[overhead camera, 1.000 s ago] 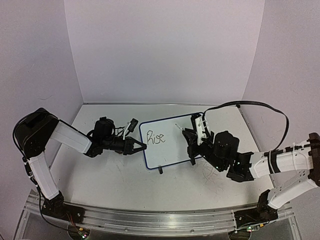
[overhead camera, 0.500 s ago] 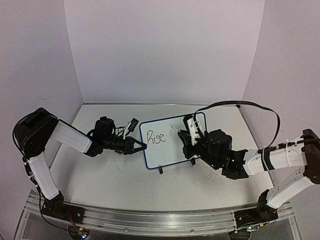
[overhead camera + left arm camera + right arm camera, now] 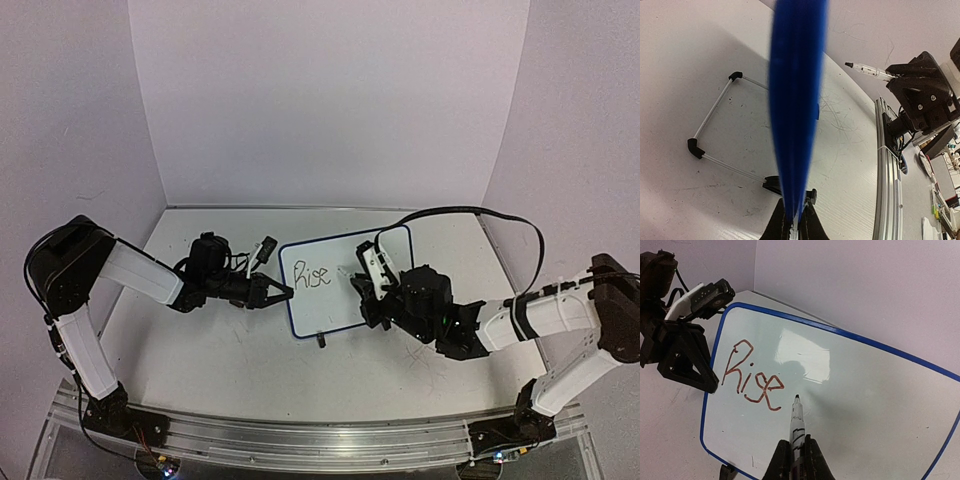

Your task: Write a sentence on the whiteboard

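Note:
The whiteboard [image 3: 335, 290] stands tilted on the table, blue-rimmed, with the word "Rise" [image 3: 312, 276] at its upper left; in the right wrist view "Rise" [image 3: 751, 375] reads in dark red strokes on the whiteboard [image 3: 865, 405]. My left gripper [image 3: 283, 294] is shut on the whiteboard's left edge, seen edge-on as a blue blur, the rim [image 3: 796, 100], in the left wrist view. My right gripper [image 3: 796, 457] is shut on a white marker [image 3: 797, 422], whose dark tip sits close to the board just right of the "e". The marker [image 3: 870, 71] also shows from the side in the left wrist view.
The board's wire stand [image 3: 715, 130] and black clip feet [image 3: 320, 340] rest on the scuffed white tabletop [image 3: 220, 350]. White walls close in the back and sides. An aluminium rail [image 3: 300, 435] runs along the near edge.
My right arm has moved left with the marker, bringing the tip from the board's right part toward the space just after "Rise". The left arm and board have stayed still.

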